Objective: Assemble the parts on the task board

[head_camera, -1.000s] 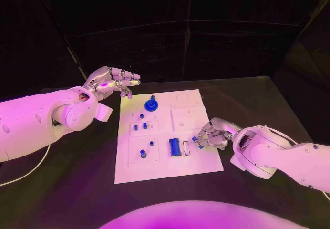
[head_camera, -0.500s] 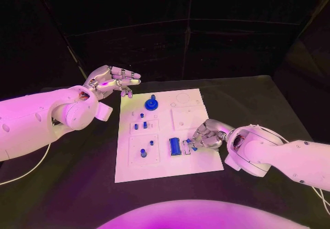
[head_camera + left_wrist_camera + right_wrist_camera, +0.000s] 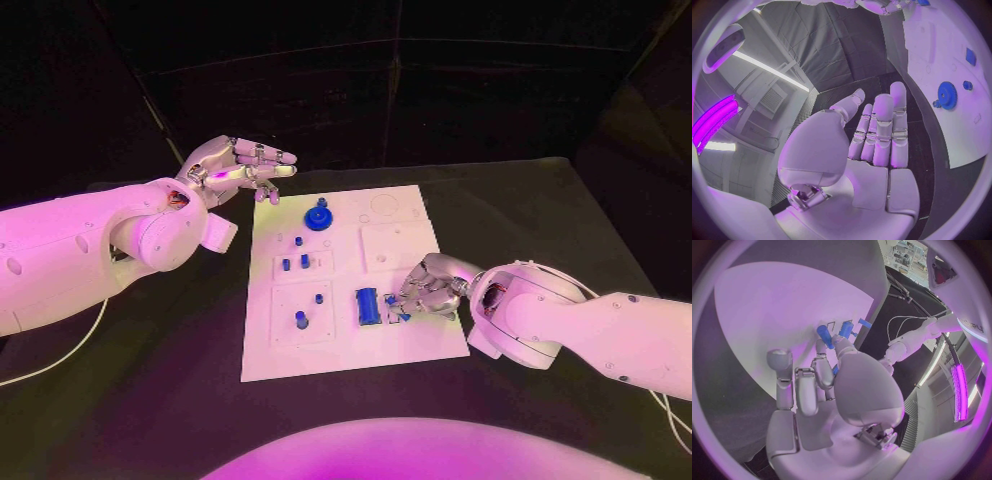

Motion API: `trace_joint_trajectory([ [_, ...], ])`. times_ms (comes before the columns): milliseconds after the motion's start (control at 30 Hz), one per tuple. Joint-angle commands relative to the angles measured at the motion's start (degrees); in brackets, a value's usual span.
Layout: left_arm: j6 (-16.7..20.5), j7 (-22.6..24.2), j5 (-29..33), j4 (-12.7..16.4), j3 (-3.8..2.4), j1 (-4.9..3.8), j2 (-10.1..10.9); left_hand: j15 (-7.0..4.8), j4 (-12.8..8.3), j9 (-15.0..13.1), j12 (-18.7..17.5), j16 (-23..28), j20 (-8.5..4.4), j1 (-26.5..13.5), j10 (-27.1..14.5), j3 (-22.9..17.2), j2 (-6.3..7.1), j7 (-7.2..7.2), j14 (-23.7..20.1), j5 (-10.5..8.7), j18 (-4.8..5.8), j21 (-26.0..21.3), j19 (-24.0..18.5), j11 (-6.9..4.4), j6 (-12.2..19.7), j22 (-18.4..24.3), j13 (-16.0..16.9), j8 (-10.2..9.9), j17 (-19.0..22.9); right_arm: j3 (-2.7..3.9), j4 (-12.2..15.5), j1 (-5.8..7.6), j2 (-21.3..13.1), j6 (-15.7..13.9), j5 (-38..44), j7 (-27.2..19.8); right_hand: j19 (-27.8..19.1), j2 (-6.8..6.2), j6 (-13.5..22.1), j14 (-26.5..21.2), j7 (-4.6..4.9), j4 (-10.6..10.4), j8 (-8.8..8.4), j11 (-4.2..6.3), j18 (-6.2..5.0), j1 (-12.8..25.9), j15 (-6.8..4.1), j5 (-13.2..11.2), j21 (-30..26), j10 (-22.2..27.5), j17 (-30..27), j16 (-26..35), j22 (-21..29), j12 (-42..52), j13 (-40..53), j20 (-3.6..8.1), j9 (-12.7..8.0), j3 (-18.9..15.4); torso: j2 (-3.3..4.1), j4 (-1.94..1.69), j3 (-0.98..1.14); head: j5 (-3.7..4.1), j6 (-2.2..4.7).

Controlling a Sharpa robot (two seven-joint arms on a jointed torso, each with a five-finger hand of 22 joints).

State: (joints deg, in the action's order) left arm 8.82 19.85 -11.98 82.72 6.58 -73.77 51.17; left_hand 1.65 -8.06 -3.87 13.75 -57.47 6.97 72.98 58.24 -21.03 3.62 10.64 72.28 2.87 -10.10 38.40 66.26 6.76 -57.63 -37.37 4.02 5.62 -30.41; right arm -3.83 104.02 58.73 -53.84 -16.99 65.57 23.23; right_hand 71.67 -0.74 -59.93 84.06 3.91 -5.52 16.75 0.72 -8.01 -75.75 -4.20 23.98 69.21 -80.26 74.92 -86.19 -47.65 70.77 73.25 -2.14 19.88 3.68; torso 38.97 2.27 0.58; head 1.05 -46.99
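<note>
Flat white task board point(image 3: 411, 345), silver right hand point(image 3: 428, 285) pinching small blue part point(image 3: 402, 316), left hand point(image 3: 231, 168) released, fingers close together

Task board point(image 3: 411, 345) looks like matt white plastic, smooth, w/ shallow recesses. Parts by the right hand point(image 3: 428, 288), e.g. the blue block point(image 3: 366, 306), are glossy plastic. Both hands, incl. the left hand point(image 3: 873, 150), look like satin silver metal; arm shells are glossy white plastic. Table point(image 3: 519, 210) is matt black, cloth-ish.
</note>
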Motion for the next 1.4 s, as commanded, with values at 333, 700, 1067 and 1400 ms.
trace_joint_trajectory([
  [333, -0.7, 0.2, 0.2, 0.1, -0.03, -0.07, 0.0, -0.02, 0.4, 0.0, 0.2, 0.2, 0.32, -0.3, -0.4, 0.1, -0.33, 0.04, -0.2, -0.11, -0.34, -0.2, 0.1, 0.09, 0.3, 0.1, 0.1, -0.3, 0.1, 0.01, 0.0, 0.07, 0.4, -0.3, 3.8, 1.2, 0.7, -0.28, -2.6, 4.6, -1.11, -2.6, 1.68, 0.67, 0.59, 3.8, -0.65, -0.1, 0.6, -1.3, 8.1, -0.5, -0.9, 0.4, 0.6, 0.47, 1.2, -0.6, -0.02, 0.00, 0.01, -0.03, -0.07],
  [700, -0.7, 0.2, 0.2, 0.1, -0.03, -0.07, 0.1, -0.02, 0.4, 0.0, 0.2, 0.2, 0.32, -0.3, -0.4, 0.1, -0.33, 0.04, -0.2, -0.11, -0.34, -0.2, 0.1, 0.09, 0.3, 0.1, 0.1, -0.3, 0.1, 0.01, -0.1, 0.06, 0.7, -0.8, 4.9, 1.2, 1.0, 0.00, -3.4, 4.7, -1.75, -4.1, 3.17, 1.22, 0.69, 5.3, -1.13, -0.1, 0.9, -1.9, 8.6, -0.7, -1.4, 1.0, 1.2, 0.93, 2.4, -1.2, 0.00, 0.05, -0.01, -0.03, -0.03],
  [1067, -0.7, 0.1, 0.2, 0.3, -0.03, -0.08, 0.2, -0.01, 0.4, 0.0, 0.3, 0.1, 0.33, -0.3, -0.5, 0.2, -0.36, 0.04, -0.3, -0.11, -0.34, -0.3, 0.1, 0.09, 0.4, 0.1, 0.1, -0.3, 0.1, 0.01, -0.4, 0.06, 1.2, -2.2, 5.4, 1.3, 1.0, -0.18, -3.3, 4.7, -1.82, -5.0, 3.75, 1.30, 0.71, 6.3, -1.22, -1.7, 0.9, -2.1, 8.6, -0.7, -1.4, 1.1, 1.3, 1.08, 3.0, -2.0, 0.04, 0.03, 0.00, 0.01, -0.13],
  [1400, -0.6, 0.1, 0.2, 0.4, -0.03, -0.10, 0.3, 0.00, 0.5, 0.0, 0.3, 0.1, 0.34, -0.4, -0.5, 0.2, -0.38, 0.04, -0.3, -0.11, -0.34, -0.3, 0.1, 0.09, 0.4, 0.1, 0.1, -0.3, 0.1, 0.01, -0.4, 0.06, 1.2, -2.3, 5.5, 1.3, 1.0, -0.86, -2.9, 4.7, -1.69, -7.3, 4.60, 1.17, 0.71, 8.6, -1.14, -7.1, 0.8, -2.2, 8.6, -0.7, -1.4, 1.1, 1.4, 1.04, 3.9, -5.5, -0.04, 0.05, 0.01, 0.03, -0.31],
])
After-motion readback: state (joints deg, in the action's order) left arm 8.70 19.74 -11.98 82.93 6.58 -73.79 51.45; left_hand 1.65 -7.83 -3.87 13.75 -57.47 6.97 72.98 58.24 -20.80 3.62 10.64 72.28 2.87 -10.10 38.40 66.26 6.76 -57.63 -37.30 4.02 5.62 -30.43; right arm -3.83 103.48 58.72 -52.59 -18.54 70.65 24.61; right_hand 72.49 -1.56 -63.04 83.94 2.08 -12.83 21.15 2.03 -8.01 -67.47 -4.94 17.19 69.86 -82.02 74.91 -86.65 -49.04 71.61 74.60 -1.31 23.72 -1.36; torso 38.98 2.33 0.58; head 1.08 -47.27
